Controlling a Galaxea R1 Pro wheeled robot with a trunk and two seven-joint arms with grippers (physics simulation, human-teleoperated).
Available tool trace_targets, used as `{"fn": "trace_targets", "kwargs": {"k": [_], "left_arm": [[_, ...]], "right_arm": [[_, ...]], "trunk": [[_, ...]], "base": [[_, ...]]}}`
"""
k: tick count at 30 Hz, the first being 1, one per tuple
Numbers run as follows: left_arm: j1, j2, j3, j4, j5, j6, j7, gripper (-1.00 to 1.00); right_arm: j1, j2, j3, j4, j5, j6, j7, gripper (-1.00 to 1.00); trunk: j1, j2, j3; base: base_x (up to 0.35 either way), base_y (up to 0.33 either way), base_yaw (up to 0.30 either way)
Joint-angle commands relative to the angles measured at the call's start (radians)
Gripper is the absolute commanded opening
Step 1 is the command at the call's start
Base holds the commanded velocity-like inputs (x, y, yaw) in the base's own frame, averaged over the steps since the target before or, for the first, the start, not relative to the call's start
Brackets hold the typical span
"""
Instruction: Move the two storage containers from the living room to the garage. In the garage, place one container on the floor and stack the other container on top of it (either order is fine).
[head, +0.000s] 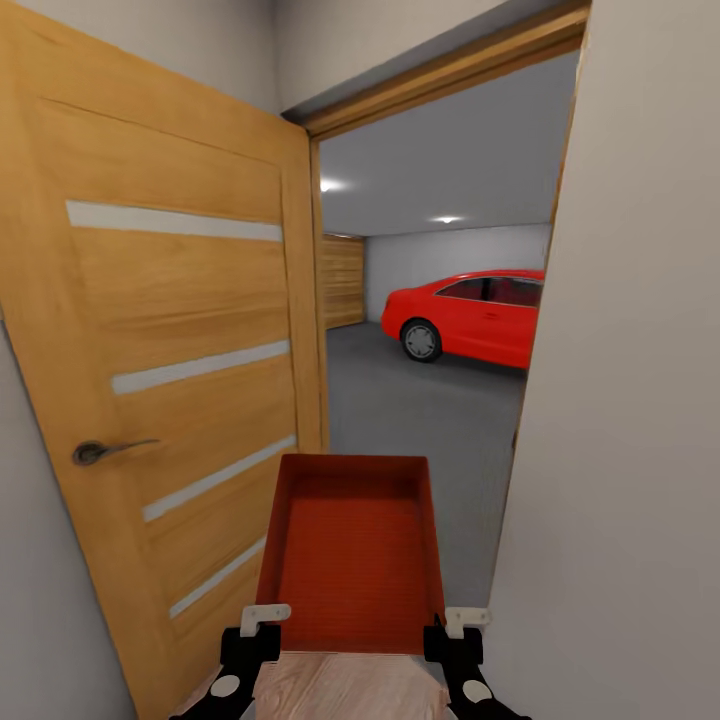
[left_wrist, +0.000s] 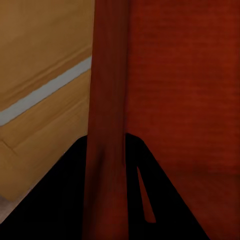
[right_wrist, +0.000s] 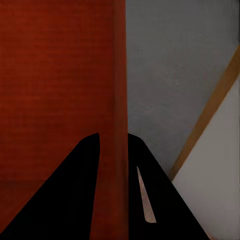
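Storage container (head: 352, 560) carried at garage doorway, long axis pointing ahead toward red car (head: 470, 315).
Left jaws (left_wrist: 107, 165) and right jaws (right_wrist: 112, 160) each clenched astride one side wall.

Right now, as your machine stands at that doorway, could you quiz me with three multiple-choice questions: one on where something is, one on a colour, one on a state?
1. Where is the car?
A. beyond the doorway
B. behind the wooden door
C. inside the container

2. What colour is the container?
A. blue
B. orange-red
C. white

3. How is the wooden door?
A. shut
B. open
C. off its hinges

Answers:
1. A, it stands on the grey floor past the frame.
2. B, walls and bottom alike.
3. B, the garage shows beside it.
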Motion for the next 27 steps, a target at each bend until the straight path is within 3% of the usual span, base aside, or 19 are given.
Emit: {"fn": "trace_targets", "kwargs": {"k": [1, 16, 27], "left_arm": [[0.000, 0.002, 0.007, 0.002, 0.006, -0.002, 0.010, -1.00], [0.000, 0.003, 0.007, 0.002, 0.006, -0.002, 0.010, -1.00], [0.000, 0.002, 0.007, 0.002, 0.006, -0.001, 0.010, -1.00]], "right_arm": [[-0.002, 0.000, -0.027, -0.044, 0.017, -0.035, 0.015, -1.00], [-0.002, 0.000, -0.027, -0.044, 0.016, -0.035, 0.015, -1.00], [-0.002, 0.000, -0.027, -0.044, 0.017, -0.035, 0.015, -1.00]], "trunk": [[0.001, -0.001, -0.002], [0.001, -0.001, -0.002], [0.001, -0.001, -0.002]], "base": [[0.266, 0.236, -0.242], [0.266, 0.236, -0.237], [0.266, 0.236, -0.029]]}}
